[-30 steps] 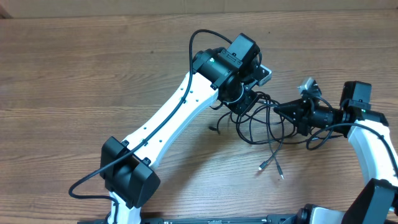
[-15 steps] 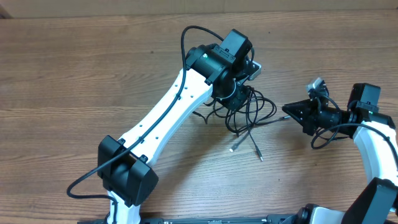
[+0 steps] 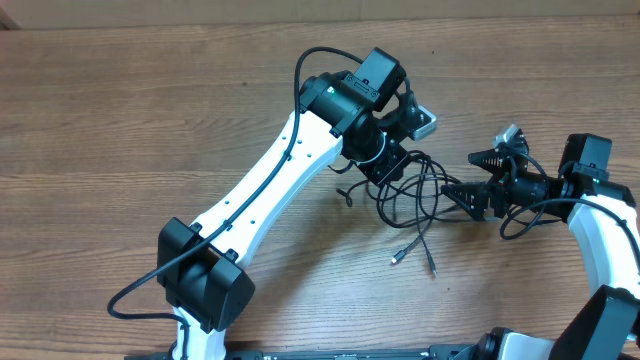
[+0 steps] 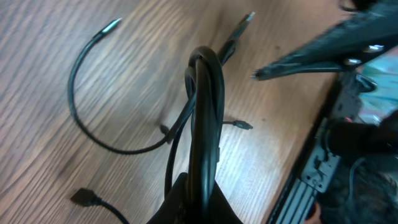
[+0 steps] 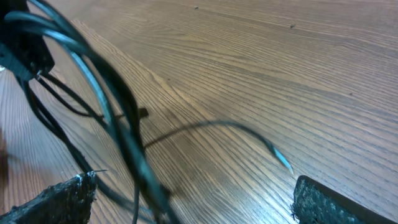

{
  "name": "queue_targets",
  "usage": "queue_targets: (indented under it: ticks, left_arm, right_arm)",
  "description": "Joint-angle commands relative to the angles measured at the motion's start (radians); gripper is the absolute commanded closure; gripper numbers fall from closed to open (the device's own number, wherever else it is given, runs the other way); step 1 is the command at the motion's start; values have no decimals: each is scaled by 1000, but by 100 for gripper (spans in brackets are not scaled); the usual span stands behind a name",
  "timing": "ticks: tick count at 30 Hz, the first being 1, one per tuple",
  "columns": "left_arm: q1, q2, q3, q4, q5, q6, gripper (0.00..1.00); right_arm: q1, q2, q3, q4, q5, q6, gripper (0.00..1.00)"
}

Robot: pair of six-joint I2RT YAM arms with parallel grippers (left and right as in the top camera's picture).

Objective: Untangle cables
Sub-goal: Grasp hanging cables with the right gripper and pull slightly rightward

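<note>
Black cables point(image 4: 204, 106) hang pinched in my left hand point(image 4: 199, 205), I think so my wide-open right hand point(image 3: 457, 172) can pick one.

thin black cables point(image 3: 412, 190) — tangled, partly lifted

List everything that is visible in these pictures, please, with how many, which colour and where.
table: one, brown wood, fills the overhead view
cables: several in one tangled bunch, exact count unclear, thin and black, hanging from the left gripper, between the two grippers
left arm: one, white with black joints, reaches in from the lower left
right arm: one, white with black joints, at the right edge
left gripper: one, black, shut on the cables
right gripper: one, black, open, at the right side of the bunch
</note>
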Motion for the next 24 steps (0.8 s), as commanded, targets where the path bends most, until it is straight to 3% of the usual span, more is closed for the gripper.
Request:
queue_targets:
  ticks: [1, 3, 6, 7, 8, 10, 12, 13, 14, 19, 24]
  left_arm:
    - [-2, -25, 28, 1, 83, 62, 96]
    - [-2, -25, 28, 2, 83, 62, 96]
    - [-2, -25, 28, 7, 89, 62, 96]
    - [-2, -25, 28, 9, 98, 62, 96]
    - [-2, -25, 28, 14, 105, 62, 96]
    - [-2, -25, 28, 21, 106, 62, 96]
    - [-2, -25, 28, 22, 106, 61, 96]
    - [-2, -25, 28, 21, 111, 62, 96]
    - [-2, -25, 28, 20, 117, 62, 96]
    - [-5, -25, 28, 27, 130, 62, 96]
    - [-5, -25, 28, 28, 131, 62, 96]
  right_arm:
    - [-1, -5, 14, 5, -34, 0, 16]
    - [-1, -5, 14, 5, -34, 0, 48]
    - [-1, -4, 14, 4, -34, 0, 80]
    - [-1, -4, 14, 4, -34, 0, 85]
    - [-1, -4, 14, 5, -34, 0, 84]
    - [-1, -5, 14, 4, -34, 1, 57]
    - [0, -4, 14, 3, -34, 1, 43]
    - [0, -4, 14, 3, -34, 1, 26]
    - [0, -4, 14, 3, -35, 1, 21]
    - [0, -4, 14, 2, -35, 1, 21]
    - [0, -4, 14, 0, -38, 1, 43]
